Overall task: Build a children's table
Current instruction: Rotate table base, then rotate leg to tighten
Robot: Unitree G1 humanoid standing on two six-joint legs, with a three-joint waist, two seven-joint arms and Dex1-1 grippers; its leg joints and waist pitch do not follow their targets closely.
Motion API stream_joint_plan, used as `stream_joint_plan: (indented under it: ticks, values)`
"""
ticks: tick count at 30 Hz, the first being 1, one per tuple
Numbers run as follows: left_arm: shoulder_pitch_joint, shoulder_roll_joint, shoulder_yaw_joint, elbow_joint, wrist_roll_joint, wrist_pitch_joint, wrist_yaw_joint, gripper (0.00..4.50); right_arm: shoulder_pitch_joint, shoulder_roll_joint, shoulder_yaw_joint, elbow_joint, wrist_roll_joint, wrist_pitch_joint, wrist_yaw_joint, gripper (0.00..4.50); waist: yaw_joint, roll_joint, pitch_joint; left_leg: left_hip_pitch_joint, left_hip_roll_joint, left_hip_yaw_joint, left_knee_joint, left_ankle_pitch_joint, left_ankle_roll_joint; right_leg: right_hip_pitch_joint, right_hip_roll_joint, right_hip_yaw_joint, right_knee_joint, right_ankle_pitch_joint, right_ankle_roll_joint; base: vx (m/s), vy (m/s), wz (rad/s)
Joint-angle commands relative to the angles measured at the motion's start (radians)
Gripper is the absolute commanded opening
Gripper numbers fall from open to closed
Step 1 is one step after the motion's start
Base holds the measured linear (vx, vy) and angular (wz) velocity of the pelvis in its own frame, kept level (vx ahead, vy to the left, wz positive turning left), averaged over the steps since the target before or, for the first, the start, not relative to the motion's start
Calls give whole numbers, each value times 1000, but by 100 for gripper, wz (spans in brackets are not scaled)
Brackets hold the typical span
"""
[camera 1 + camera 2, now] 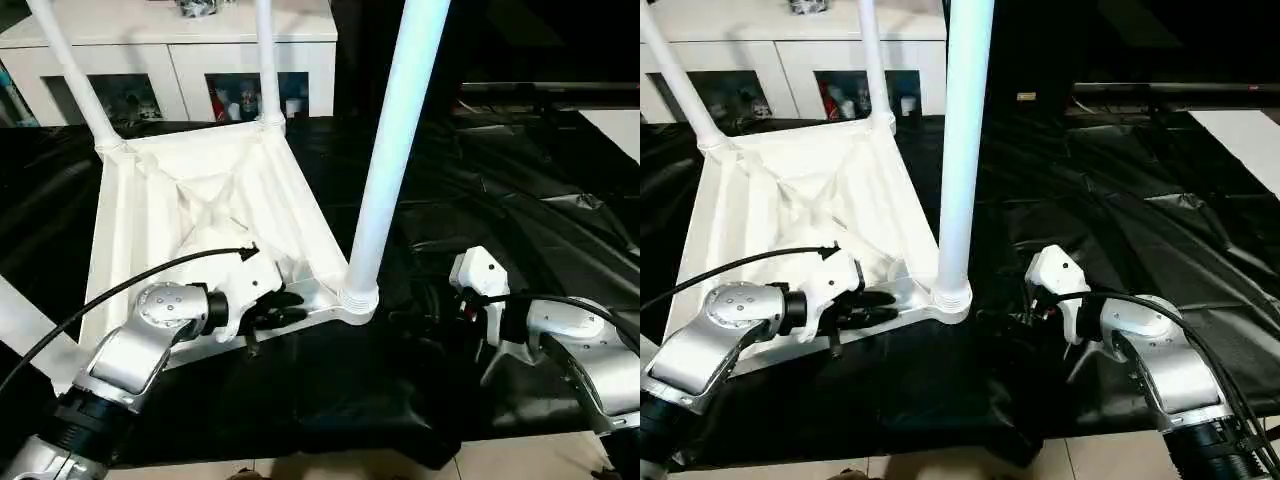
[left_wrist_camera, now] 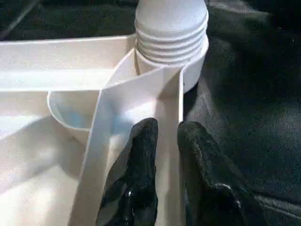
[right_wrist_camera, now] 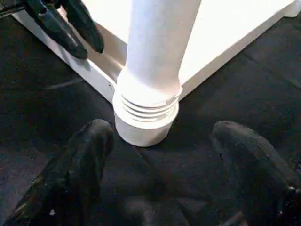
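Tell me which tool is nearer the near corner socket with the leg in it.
Left. The left tool straddles the tabletop's rim beside the corner socket; the right tool sits open on the black sheet, apart from it.

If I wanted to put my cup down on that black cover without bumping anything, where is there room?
The black sheet lies bare from the nearest leg across to the right, beyond the right gripper. The strip along the near edge is also bare. It is crowded at the corner socket, where the left gripper straddles the tabletop rim.
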Motion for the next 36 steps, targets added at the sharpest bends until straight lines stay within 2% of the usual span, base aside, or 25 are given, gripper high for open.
stream_joint_plan:
  ticks: [1, 13, 15, 19, 20, 25, 26, 30, 36]
  values:
    - [15, 5, -17, -3, -1, 21, -5, 102, 0, 0, 5, -19, -3, 1, -7, 377, 4, -9, -68, 11, 52, -29, -73, -229, 37, 42, -58, 41, -77, -321, -187, 0, 0, 0]
    - [25, 7, -36, 10, 41, 39, 14, 102, 2, -3, 8, -19, -5, 5, -5, 377, 5, -12, -67, 11, 52, -30, -73, -231, 40, 42, -58, 41, -78, -330, -183, 0, 0, 0]
    - [28, 19, -46, 14, 55, 37, 15, 102, -3, 0, 13, -15, -7, 4, -5, 377, 5, -15, -66, 10, 51, -30, -74, -237, 39, 42, -58, 41, -80, -348, -177, 0, 0, 0]
    - [30, 21, -45, 15, 55, 40, 15, 102, -6, 3, 17, -13, -9, 2, -4, 377, 4, -14, -65, 11, 51, -30, -74, -244, 36, 41, -59, 41, -81, -368, -174, 0, 0, 0]
    - [31, 17, -41, 12, 50, 45, 15, 72, -7, 4, 17, -12, -8, 3, -4, 377, 4, -14, -65, 11, 51, -30, -74, -247, 35, 40, -59, 41, -82, -376, -172, 0, 0, 0]
    - [27, 4, -35, 14, 48, 53, 19, 52, -13, 5, 17, -5, -10, 2, -5, 377, 4, -14, -65, 11, 51, -31, -74, -245, 33, 39, -59, 41, -81, -379, -168, 0, 0, 0]
    - [25, 2, -35, 14, 48, 55, 20, 22, -14, 5, 17, -3, -10, 2, -6, 377, 4, -14, -66, 12, 52, -31, -74, -245, 33, 39, -59, 41, -81, -375, -169, 0, 0, 0]
    - [23, 2, -39, 18, 53, 60, 21, 6, -20, 7, 15, 5, -8, -1, -8, 377, 4, -14, -67, 10, 51, -31, -74, -238, 35, 41, -58, 41, -78, -350, -177, 0, 0, 0]
    - [23, 16, -57, 22, 68, 58, 6, 6, -27, 19, 14, 18, -11, -14, -20, 377, 1, -12, -69, 9, 50, -30, -72, -229, 41, 43, -58, 41, -77, -320, -190, 0, 0, 0]
